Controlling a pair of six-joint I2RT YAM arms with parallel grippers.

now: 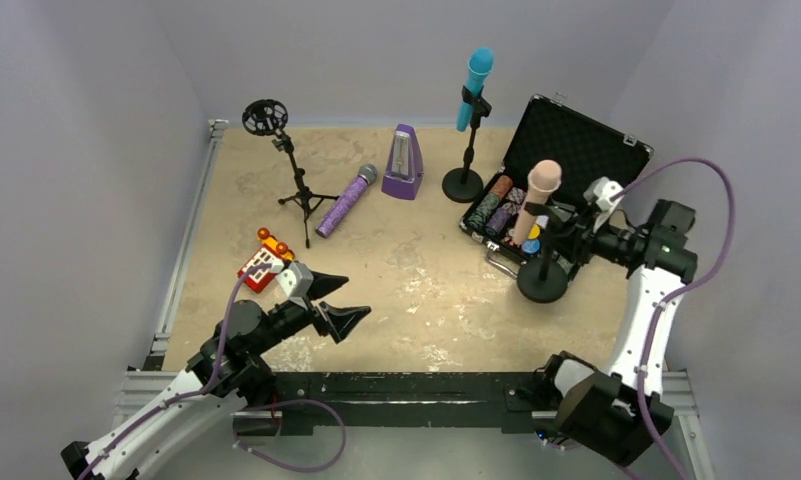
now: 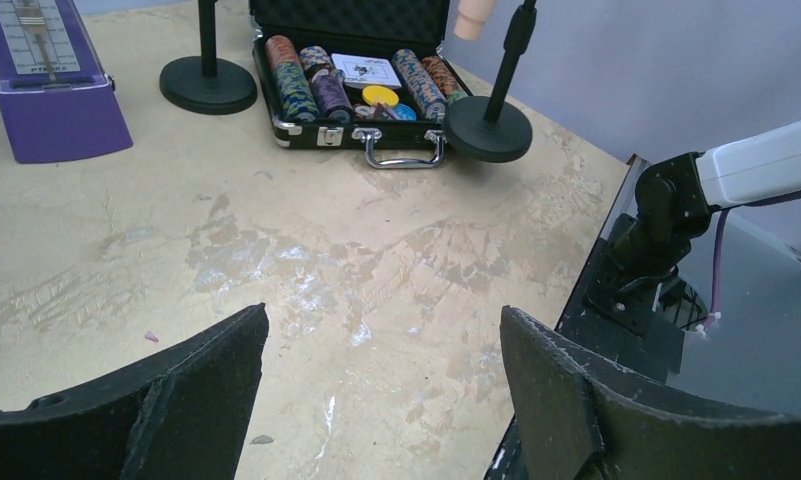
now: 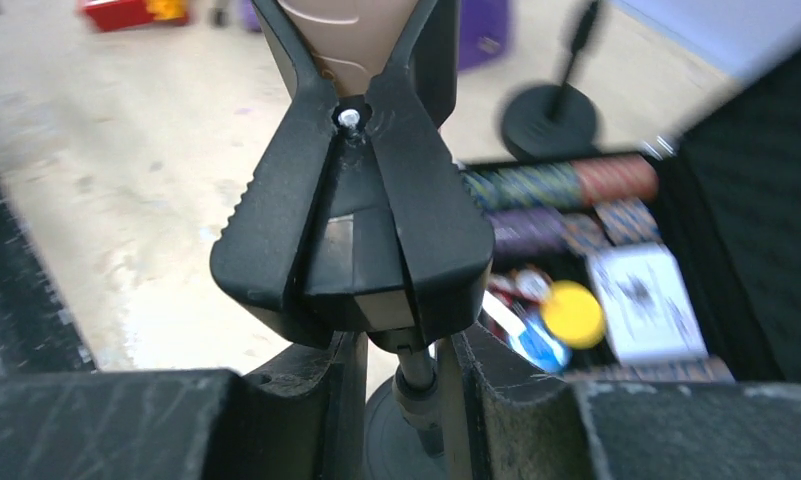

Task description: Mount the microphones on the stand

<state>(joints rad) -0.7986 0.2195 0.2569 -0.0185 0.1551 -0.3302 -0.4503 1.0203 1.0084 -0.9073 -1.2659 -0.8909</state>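
Reaching for the purple microphone (image 1: 344,200) looks like left-arm work: it lies flat on the bench (image 1: 426,290) beside the empty tripod stand (image 1: 294,180), head back-right, ahead of the wide-open left hand (image 1: 356,297); right hand (image 3: 401,400) is clamped on the pole (image 3: 416,385) under the clipped pink microphone (image 1: 538,195).

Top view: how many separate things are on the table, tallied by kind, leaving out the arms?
microphones: 3 (blue microphone, pink microphone, purple microphone)
stands: 3 (tripod stand, blue microphone's stand, pink microphone's stand)
metronome: 1
chip case: 1
red toy: 1
total: 9
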